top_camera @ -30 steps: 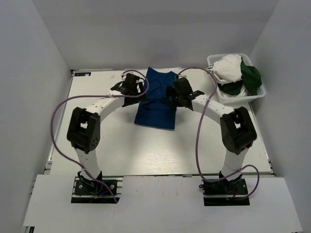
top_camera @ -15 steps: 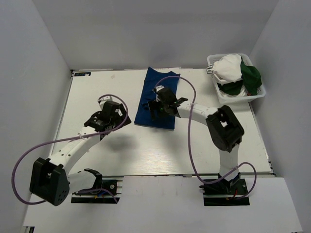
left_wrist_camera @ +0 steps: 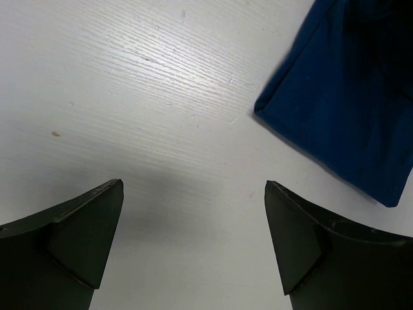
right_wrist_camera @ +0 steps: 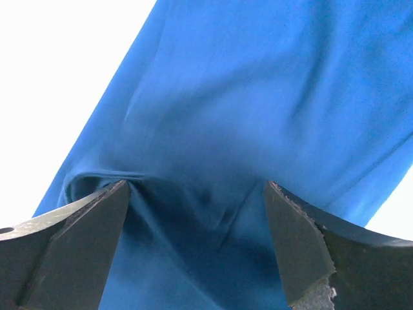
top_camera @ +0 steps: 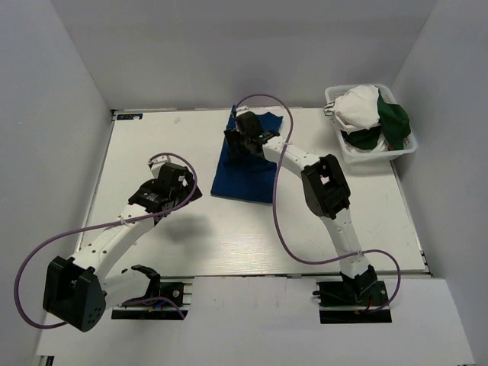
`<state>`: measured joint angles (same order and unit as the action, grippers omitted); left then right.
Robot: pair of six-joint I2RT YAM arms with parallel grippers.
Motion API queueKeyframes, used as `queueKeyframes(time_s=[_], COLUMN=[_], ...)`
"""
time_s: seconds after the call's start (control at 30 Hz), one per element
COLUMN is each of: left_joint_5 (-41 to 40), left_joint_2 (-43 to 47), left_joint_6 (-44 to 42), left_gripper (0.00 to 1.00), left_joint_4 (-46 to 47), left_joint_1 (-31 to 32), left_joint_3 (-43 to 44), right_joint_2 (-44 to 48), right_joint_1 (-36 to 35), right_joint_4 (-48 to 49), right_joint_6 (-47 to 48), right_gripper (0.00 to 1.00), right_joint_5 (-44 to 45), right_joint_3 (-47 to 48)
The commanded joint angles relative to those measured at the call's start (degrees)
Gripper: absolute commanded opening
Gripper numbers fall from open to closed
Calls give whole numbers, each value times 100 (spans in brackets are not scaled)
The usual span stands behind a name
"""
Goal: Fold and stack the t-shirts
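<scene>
Royal blue cotton t-shirt (top_camera: 248, 177) lay folded at the far middle of the white wooden table (top_camera: 152, 137). Over the shirt's far end the right gripper (right_wrist_camera: 197, 187) stood wide open. The left gripper (left_wrist_camera: 193, 187) gaped over bare table nearby.

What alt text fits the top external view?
A folded royal blue cotton t-shirt lies mid-table with the right hand open over its far end; the left hand hangs open above bare white tabletop. A white mesh basket at far right holds a white shirt and a green shirt.
</scene>
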<state>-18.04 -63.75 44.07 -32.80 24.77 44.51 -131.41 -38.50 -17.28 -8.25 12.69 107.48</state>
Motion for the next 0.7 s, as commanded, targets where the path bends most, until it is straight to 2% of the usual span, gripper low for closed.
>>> queueKeyframes(time_s=[0.0,0.03,0.1,0.2,0.27,0.3,0.33,0.43,0.47,0.6,0.67], left_joint_5=[-199,-200,-252,-252,-252,-174,-173,63,64,178,257], left_joint_2=[99,160,161,161,161,109,108,-110,-173,-357,-410], left_joint_6=[57,57,57,57,57,57,-12,-83,-83,-145,-145], left_gripper=[100,100,100,100,100,100,100,100,100,100,100], left_joint_4=[-121,-122,-174,-174,-96,-8,71,273,274,379,379], left_joint_1=[-8,-8,-8,-8,-8,-8,-8,-8,-8,-8,-8], left_joint_3=[128,128,128,128,76,75,75,22,75,128,128], right_joint_2=[-419,-542,-631,-203,176,743,932,1776,2056,2655,2639], right_joint_1=[273,299,396,414,291,186,107,80,71,-113,-175], right_joint_4=[66,162,207,85,215,407,409,279,260,619,620], right_joint_6=[349,403,622,1211,1544,1572,1546,1020,862,667,658], right_gripper=[90,90,90,90,90,90,90,90,90,90,90], right_joint_5=[734,1066,1131,438,340,357,366,112,-376,-1423,-1663], right_joint_3=[975,1185,1415,1259,366,126,-311,-1235,-1630,-2932,-3127])
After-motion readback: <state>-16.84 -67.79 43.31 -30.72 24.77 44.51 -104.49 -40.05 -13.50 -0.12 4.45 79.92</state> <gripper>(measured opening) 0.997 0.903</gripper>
